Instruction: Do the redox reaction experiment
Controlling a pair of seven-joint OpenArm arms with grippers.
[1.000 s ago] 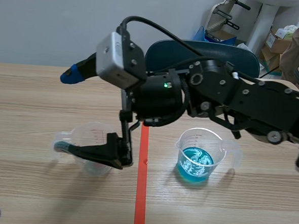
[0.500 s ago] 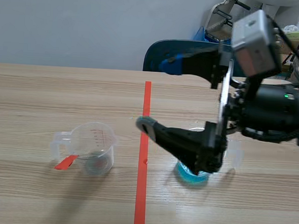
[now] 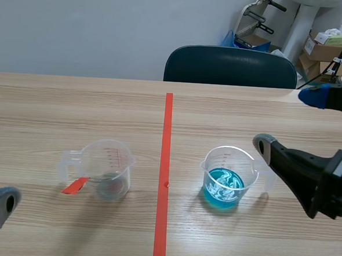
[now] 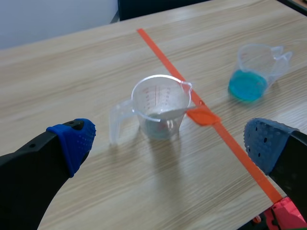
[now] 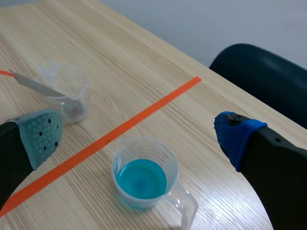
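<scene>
L gripper (image 4: 169, 142) spread; nr beaker (image 4: 160, 108) ahead

1 dark teal round-backed chair (image 3: 230, 65) stands at the far edge of the light wooden table (image 3: 56, 103), before a plain pale grey wall (image 3: 78, 24). Behind the chair are a blue bag (image 3: 230, 39) and a grey metal frame (image 3: 258, 14). To the chair's right, brown cardboard boxes (image 3: 325, 51) sit beside a white pillar (image 3: 301, 28).

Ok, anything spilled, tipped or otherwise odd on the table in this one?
No spill and nothing tipped: the cup of blue liquid and the second cup both stand upright. The only oddity is a small spatula left leaning in the second cup, its orange handle jutting out over the rim.
</scene>
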